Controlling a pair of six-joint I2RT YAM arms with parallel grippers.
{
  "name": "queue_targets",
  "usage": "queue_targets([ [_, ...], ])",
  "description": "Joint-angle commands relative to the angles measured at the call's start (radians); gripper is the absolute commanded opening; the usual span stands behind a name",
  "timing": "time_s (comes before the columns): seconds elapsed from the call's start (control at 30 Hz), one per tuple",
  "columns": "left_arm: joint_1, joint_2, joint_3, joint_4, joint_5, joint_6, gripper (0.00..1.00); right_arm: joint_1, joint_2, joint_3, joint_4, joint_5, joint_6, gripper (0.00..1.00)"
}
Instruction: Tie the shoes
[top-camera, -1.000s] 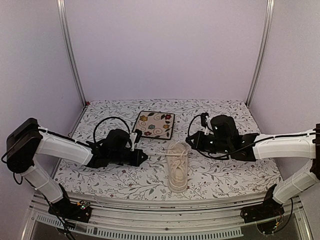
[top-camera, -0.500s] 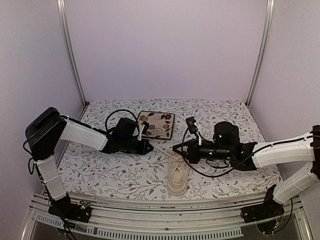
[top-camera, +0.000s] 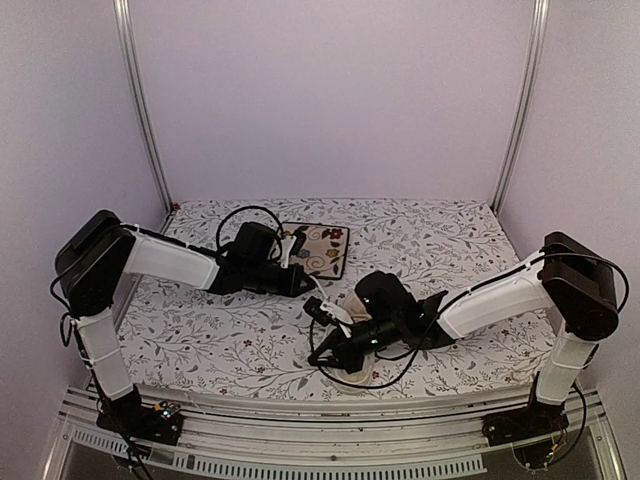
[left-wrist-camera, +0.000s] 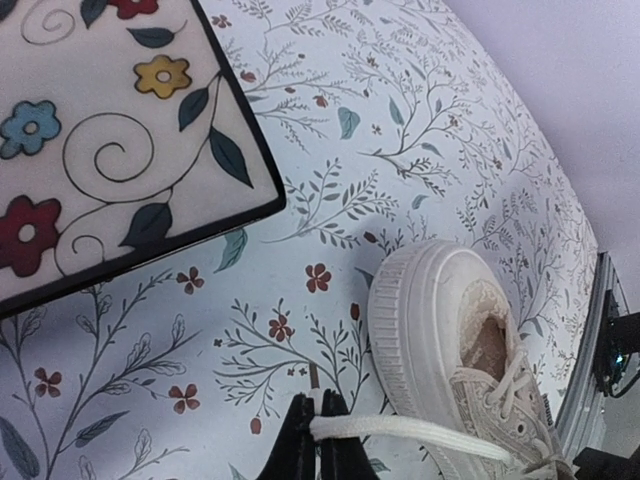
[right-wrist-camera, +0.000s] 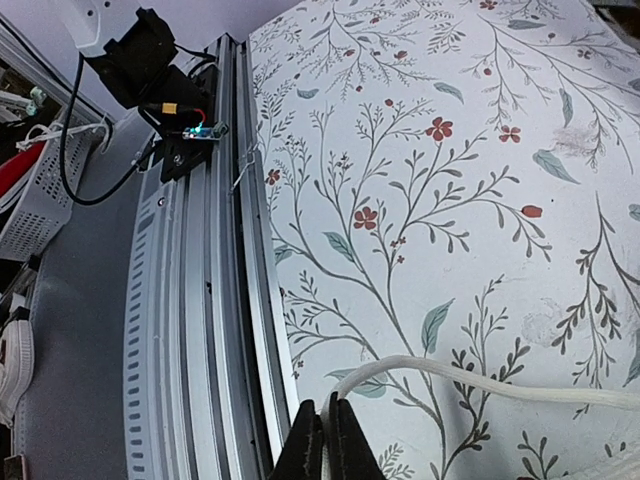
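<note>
The cream sneaker (top-camera: 351, 300) lies on the floral cloth, toe toward the near edge, largely covered by my right arm. In the left wrist view its heel (left-wrist-camera: 440, 320) is at lower right. My left gripper (top-camera: 302, 284) sits near the plate's front corner, shut on one cream lace end (left-wrist-camera: 420, 432) that runs taut to the shoe; its tip (left-wrist-camera: 318, 425) is well above the cloth. My right gripper (top-camera: 318, 357) reaches across the shoe to its left side and is shut (right-wrist-camera: 325, 425) on the other lace (right-wrist-camera: 470, 375), which arcs away to the right.
The square floral plate (top-camera: 315, 249) with a dark rim lies behind the shoe, close to my left gripper; its corner shows in the left wrist view (left-wrist-camera: 110, 150). The metal rail (right-wrist-camera: 215, 300) of the table's near edge lies just beyond my right gripper.
My right gripper has swung left across the shoe toward the near edge, pulling its lace along. My left gripper has shifted slightly back and right toward the plate, still holding its lace.
</note>
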Motion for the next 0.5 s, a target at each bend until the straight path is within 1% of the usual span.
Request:
queue_targets([
  [0.0, 0.013, 0.000, 0.017, 0.027, 0.049, 0.014, 0.00, 0.020, 0.004, 0.046, -0.151, -0.024, -0.105, 0.05],
  [0.07, 0.012, -0.009, 0.010, 0.041, 0.057, 0.014, 0.00, 0.019, -0.021, 0.038, -0.166, -0.024, -0.118, 0.09],
  [0.1, 0.012, -0.015, 0.004, 0.051, 0.063, 0.014, 0.00, 0.018, -0.037, 0.036, -0.175, -0.025, -0.120, 0.14],
  [0.17, 0.010, -0.032, -0.009, 0.070, 0.069, 0.016, 0.00, 0.019, -0.089, 0.028, -0.189, -0.010, -0.117, 0.33],
  [0.23, 0.008, -0.050, -0.022, 0.077, 0.076, 0.023, 0.00, 0.015, -0.150, 0.012, -0.191, 0.022, -0.104, 0.47],
  [0.27, 0.007, -0.061, -0.031, 0.082, 0.079, 0.030, 0.00, 0.007, -0.183, 0.003, -0.189, 0.038, -0.089, 0.53],
  [0.33, 0.003, -0.085, -0.053, 0.098, 0.087, 0.043, 0.00, -0.021, -0.254, -0.016, -0.165, 0.055, -0.061, 0.60],
  [0.47, -0.016, -0.138, -0.108, 0.133, 0.102, 0.072, 0.00, -0.084, -0.369, -0.052, -0.107, 0.112, 0.032, 0.70],
])
